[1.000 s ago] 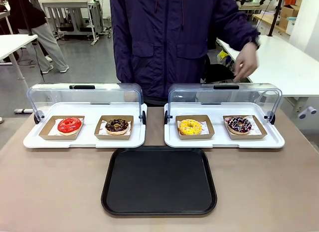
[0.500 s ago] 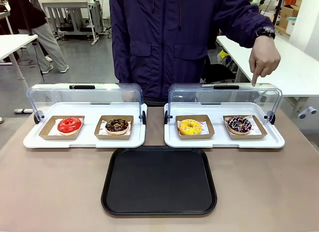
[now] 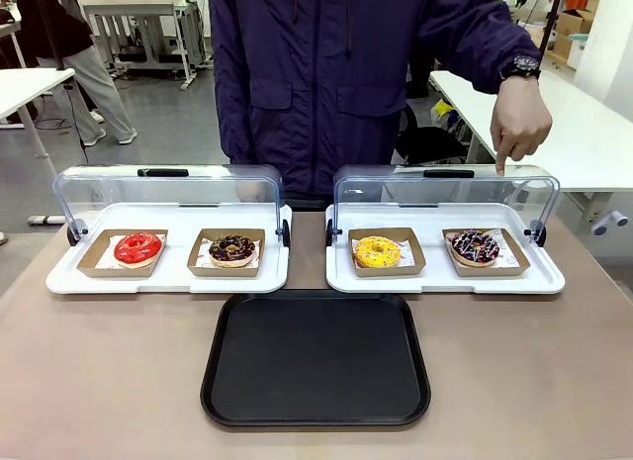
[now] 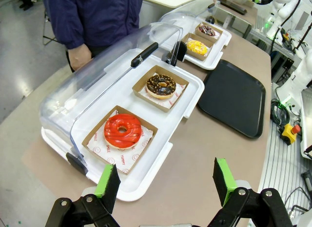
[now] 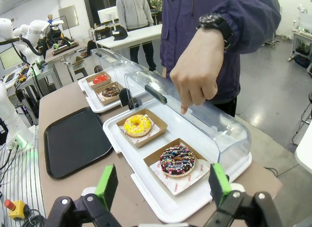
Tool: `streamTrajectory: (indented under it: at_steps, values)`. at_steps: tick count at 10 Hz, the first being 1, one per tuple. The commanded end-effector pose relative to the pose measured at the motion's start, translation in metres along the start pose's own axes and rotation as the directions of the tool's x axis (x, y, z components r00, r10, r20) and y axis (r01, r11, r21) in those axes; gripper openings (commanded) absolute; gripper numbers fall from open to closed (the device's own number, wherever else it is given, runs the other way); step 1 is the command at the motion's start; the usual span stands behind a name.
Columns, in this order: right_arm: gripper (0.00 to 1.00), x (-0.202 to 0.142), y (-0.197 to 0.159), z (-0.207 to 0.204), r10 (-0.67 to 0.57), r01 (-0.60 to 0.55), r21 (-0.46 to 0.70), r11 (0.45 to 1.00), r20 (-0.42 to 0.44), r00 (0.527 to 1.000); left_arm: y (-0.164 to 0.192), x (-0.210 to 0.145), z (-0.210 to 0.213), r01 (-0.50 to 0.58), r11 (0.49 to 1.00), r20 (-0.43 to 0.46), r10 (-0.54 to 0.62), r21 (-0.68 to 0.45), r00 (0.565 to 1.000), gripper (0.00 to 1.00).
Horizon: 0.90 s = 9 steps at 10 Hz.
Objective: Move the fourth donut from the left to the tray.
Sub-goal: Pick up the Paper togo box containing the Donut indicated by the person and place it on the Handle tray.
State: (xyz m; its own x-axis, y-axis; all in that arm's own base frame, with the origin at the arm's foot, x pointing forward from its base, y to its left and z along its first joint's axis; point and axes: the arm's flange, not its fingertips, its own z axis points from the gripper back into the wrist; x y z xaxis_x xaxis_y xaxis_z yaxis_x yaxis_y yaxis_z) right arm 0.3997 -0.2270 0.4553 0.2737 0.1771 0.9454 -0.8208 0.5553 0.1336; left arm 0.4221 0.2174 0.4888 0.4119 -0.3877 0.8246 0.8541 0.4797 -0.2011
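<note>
Now: donut [image 3: 476, 247] lies beyond the far right corner of the tray [image 3: 316, 361], untouched; a hand [image 3: 520, 119] above points down, marking it as target. The left gripper [image 4: 165, 177] and right gripper [image 5: 163, 184] stand spread, empty.

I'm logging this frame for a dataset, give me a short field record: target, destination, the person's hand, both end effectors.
target: fourth donut, chocolate with white and pink stripes, in a cardboard holder on the right display tray
destination: black tray, in front of both display trays
person's hand: index finger pointing down over the clear lid above the target
left end effector: open, facing the red donut
right end effector: open, facing the target
</note>
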Motion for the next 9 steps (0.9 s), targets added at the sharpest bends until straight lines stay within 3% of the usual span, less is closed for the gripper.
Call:
streamTrajectory:
  at_steps: [1,9]
  values:
    - [1.0,0.0016,0.0001,-0.0004,0.006,-0.006,0.005,1.0,0.012,1.0,-0.0011,0.0003,0.0005,0.003,1.0,0.005,-0.003,-0.006,1.0,1.0]
    - [1.0,0.0016,0.0001,-0.0004,0.006,-0.006,0.005,1.0,0.012,1.0,-0.0011,0.0003,0.0005,0.003,1.0,0.005,-0.003,-0.006,1.0,1.0]
